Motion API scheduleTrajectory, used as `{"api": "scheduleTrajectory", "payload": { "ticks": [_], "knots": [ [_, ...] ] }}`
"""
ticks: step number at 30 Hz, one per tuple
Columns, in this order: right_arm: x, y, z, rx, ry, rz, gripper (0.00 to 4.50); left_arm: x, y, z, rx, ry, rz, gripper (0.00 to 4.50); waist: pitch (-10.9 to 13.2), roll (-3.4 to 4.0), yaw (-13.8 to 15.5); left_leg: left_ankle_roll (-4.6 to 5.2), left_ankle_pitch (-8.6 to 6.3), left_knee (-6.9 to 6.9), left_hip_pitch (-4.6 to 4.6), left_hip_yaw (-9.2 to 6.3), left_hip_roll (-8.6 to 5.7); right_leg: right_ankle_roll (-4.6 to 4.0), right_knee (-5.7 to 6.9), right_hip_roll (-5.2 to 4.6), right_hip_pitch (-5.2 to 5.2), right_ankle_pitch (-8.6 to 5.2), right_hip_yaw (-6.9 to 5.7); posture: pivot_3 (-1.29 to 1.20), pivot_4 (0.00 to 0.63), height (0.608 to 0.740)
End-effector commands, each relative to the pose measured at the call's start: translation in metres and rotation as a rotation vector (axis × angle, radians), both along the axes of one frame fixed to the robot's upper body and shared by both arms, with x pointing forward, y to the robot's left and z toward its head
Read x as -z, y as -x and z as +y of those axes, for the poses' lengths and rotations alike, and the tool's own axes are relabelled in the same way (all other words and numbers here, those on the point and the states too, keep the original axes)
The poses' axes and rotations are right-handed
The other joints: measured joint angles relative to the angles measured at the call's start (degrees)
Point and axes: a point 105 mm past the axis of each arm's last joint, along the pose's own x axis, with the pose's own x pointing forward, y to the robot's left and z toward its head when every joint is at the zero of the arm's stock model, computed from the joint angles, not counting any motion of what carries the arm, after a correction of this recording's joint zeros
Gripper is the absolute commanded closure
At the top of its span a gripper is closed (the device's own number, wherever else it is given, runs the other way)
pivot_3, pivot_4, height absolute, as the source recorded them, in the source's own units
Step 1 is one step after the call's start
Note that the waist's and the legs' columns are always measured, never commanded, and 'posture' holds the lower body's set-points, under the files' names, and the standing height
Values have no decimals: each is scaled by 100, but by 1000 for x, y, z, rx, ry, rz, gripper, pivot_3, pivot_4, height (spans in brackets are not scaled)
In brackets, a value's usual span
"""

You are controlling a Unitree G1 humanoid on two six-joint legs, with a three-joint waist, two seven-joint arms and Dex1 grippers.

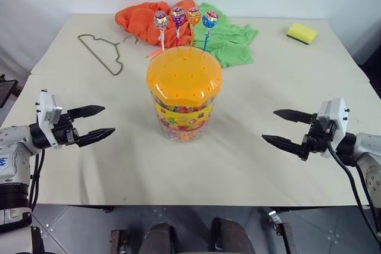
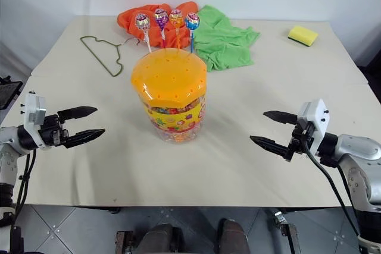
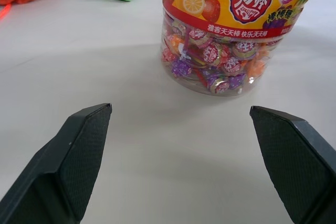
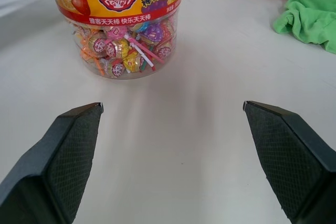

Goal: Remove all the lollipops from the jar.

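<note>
The jar [image 1: 183, 96] stands upright in the middle of the table, a clear tub with a domed orange lid, a yellow label band and wrapped sweets inside [image 3: 220, 61]. Several lollipops [image 1: 184, 17] stick up from holes at the far side of the lid on thin sticks. My left gripper [image 1: 98, 123] hovers open to the left of the jar, pointing toward it. My right gripper [image 1: 284, 129] hovers open to the right of the jar, also pointing inward. Neither touches anything.
An orange cloth [image 1: 143, 16] and a green cloth [image 1: 229, 37] lie bunched behind the jar. A wire hanger [image 1: 104, 52] rests at the back left, a yellow sponge [image 1: 302, 33] at the back right. The table's front edge [image 1: 190, 203] runs nearer to me than both grippers.
</note>
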Motion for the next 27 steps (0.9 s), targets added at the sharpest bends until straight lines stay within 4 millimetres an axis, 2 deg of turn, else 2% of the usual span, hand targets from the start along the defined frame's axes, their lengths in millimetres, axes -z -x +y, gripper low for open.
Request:
{"api": "scheduleTrajectory", "payload": {
  "ticks": [1,10,15,21,27],
  "knots": [
    [-10,1,-3,-1,14,-32,20,-16,1,0,10,-1,-51,0,0,0,-1,0,0,0,0,0,0,0,0,0,0,0,0,0,150,740],
    [-14,2,-3,-16,8,-29,20,-30,-3,-4,-28,-28,-73,0,0,0,0,0,0,2,0,-1,-1,0,4,-2,0,0,1,0,150,740],
    [-25,7,0,-55,0,-44,20,-57,-6,-14,16,6,-132,0,0,0,17,0,0,6,-1,-2,-1,0,8,-2,0,0,0,0,150,740],
    [-63,22,10,-142,-67,-105,20,-105,-24,-42,80,24,-283,0,1,-3,50,0,0,11,-1,-5,-3,0,17,-4,0,0,-1,0,150,740],
    [-84,35,21,-200,-119,-137,20,-135,-43,-83,212,75,-325,0,-1,-6,128,1,0,17,-1,-3,-5,0,20,-3,-1,0,-1,0,150,740]
  ]
}}
